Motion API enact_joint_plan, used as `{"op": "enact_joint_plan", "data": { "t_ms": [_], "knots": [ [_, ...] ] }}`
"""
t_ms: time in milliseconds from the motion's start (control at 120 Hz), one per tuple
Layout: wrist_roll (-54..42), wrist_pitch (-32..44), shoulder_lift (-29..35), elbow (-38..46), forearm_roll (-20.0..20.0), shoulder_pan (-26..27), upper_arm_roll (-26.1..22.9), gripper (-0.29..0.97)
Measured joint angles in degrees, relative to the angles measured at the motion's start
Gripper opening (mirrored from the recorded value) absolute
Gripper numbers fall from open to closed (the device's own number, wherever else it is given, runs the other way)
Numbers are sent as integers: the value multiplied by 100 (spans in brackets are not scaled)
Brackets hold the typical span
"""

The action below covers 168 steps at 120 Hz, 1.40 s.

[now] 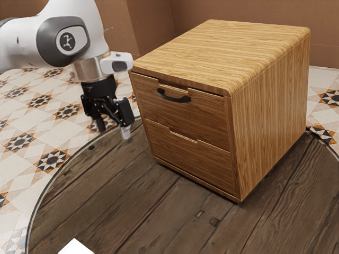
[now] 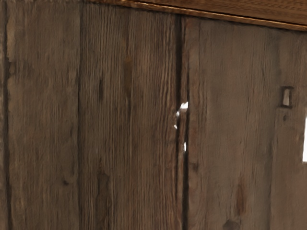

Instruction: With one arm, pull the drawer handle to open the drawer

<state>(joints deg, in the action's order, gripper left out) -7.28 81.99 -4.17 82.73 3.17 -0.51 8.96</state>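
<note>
Your gripper [image 1: 112, 129] hangs point-down off the cabinet's [image 1: 249, 79] front corner, on the exterior view's left of it. Its two black fingers [image 1: 125, 120] are spread apart with nothing between them, so it is released and touches neither the cabinet nor the handle. One fingertip carries a pale pad and stands just above the table [image 1: 132, 211], close to the cabinet's face but apart from it.

The drawer handle [image 1: 174, 97] you are after is a black curved bar. It sits near the top edge of the upper drawer [image 1: 185, 114], on the cabinet's front face. It is higher than your fingertips and further toward the cabinet's middle. The upper drawer's front lies level with the cabinet's face, and so does the lower drawer [image 1: 193, 153] beneath it; both look closed.

The cabinet is light striped wood with a rounded top edge, and it stands on the round dark plank table. Your arm [image 1: 58, 34] comes in above the patterned floor tiles [image 1: 32, 121], on the side of the cabinet where the gripper hangs. A small white thing [image 1: 74, 247] lies at the table's rim, well away from the cabinet's front.

In the wrist view you look straight down on the table's dark planks [image 2: 96, 143]. A strip of the cabinet's lighter wood [image 2: 230, 12] crosses one edge.
</note>
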Motion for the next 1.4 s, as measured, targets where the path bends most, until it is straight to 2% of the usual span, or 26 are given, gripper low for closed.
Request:
{"op": "enact_joint_plan", "data": {
  "t_ms": [183,283,367,483,775,883,992,1192,1400],
  "knots": [
    [34,208,24,-4,17,-97,42,68],
    [213,204,647,-256,47,-130,-16,68],
    [926,100,1030,-325,70,-122,-169,68],
    [2144,259,973,-294,-5,99,-312,68],
    [4730,571,861,-284,-42,232,-582,68],
    [5436,635,1076,81,67,183,-563,68],
    [6045,1137,1144,598,113,144,-584,68],
    [7102,1995,1159,950,186,258,-631,68],
    [8034,2448,1305,1239,167,286,-609,68]
  ]
}}
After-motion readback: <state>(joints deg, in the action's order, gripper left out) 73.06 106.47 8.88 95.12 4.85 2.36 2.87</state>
